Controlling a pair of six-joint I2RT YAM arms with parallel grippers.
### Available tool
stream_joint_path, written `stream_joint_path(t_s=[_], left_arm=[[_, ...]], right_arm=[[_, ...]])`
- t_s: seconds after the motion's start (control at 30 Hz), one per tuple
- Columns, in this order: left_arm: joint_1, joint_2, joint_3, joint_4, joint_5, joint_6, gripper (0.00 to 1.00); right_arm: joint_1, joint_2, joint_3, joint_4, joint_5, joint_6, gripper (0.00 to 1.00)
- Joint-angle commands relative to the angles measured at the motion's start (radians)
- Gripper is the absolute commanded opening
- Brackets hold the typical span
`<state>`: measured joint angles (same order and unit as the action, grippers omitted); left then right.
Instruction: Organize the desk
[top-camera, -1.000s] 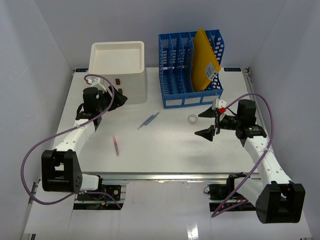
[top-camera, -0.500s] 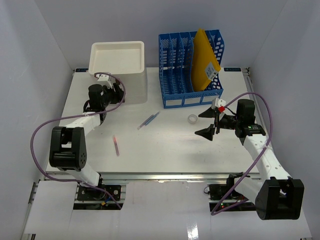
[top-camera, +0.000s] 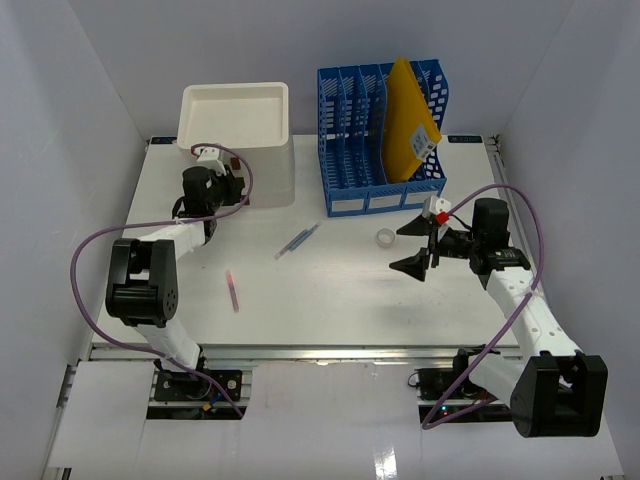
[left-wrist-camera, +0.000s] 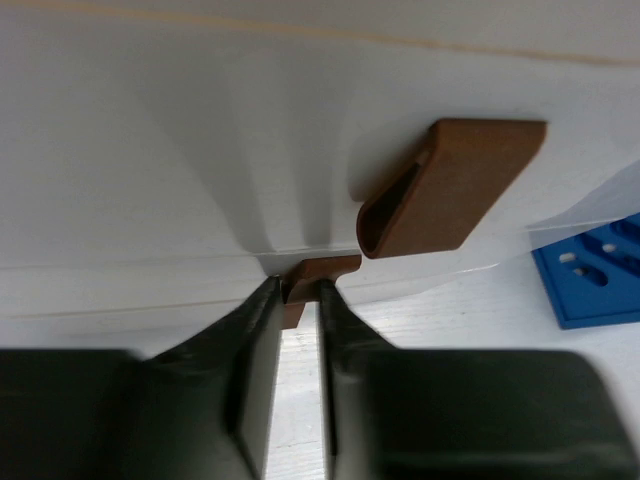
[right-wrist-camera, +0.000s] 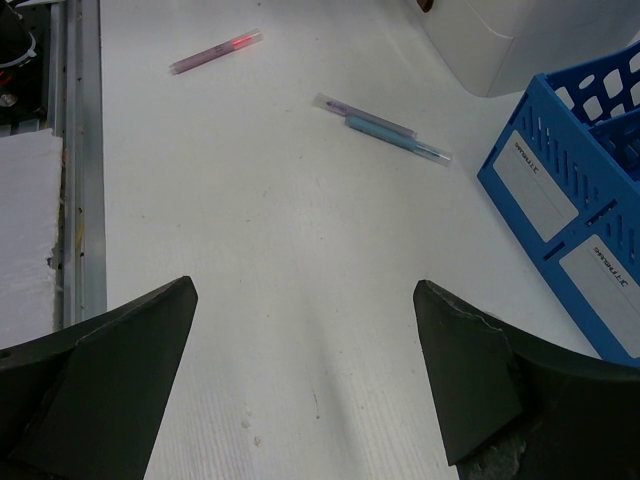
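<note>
The desk (top-camera: 330, 300) is a white tabletop with a metal rail along its front. At its back left stands a white drawer box (top-camera: 240, 130). My left gripper (top-camera: 236, 188) is pressed against the box front. In the left wrist view, the left gripper (left-wrist-camera: 300, 287) is shut on the lower brown drawer handle (left-wrist-camera: 318, 267), one finger on each side. A second brown handle (left-wrist-camera: 450, 185) sits above and to the right. My right gripper (top-camera: 418, 245) hovers over the right half of the desk. Seen from its wrist, the right gripper (right-wrist-camera: 304, 284) is open and holds nothing.
A red pen (top-camera: 232, 291) lies at front left. Blue and purple pens (top-camera: 297, 241) lie mid-desk. A small tape roll (top-camera: 385, 237) sits before the blue file rack (top-camera: 382, 135), which holds a yellow envelope (top-camera: 410, 118). The rack's corner (right-wrist-camera: 570, 190) shows in the right wrist view.
My left arm swung in toward the drawer box, and its jaws closed from wide apart onto the lower brown handle. The right arm has not moved.
</note>
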<state>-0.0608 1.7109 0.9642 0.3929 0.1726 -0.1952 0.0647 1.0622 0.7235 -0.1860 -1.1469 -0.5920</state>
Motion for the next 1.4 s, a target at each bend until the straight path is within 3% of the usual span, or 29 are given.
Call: stream_joint_path(t_s=[0.0, 0.07, 0.33, 0.87, 1.37], left_arm=[[0.003, -0.004, 0.044, 0.033, 0.004, -0.015, 0.22], [0.003, 0.002, 0.05, 0.028, 0.004, -0.018, 0.15], [0.003, -0.02, 0.042, 0.007, 0.014, -0.024, 0.0], [0.003, -0.195, -0.116, 0.023, 0.043, -0.028, 0.0], [0.003, -0.56, -0.444, 0.004, 0.051, -0.086, 0.0]], right_arm=[[-0.011, -0.001, 0.017, -0.02, -0.008, -0.015, 0.96], [-0.011, -0.001, 0.017, -0.02, -0.008, -0.015, 0.96], [-0.02, -0.009, 0.017, -0.021, -0.005, -0.015, 0.96], [-0.032, -0.021, 0.017, -0.023, -0.026, -0.011, 0.96], [-0.031, -0.011, 0.016, -0.033, -0.03, -0.023, 0.96]])
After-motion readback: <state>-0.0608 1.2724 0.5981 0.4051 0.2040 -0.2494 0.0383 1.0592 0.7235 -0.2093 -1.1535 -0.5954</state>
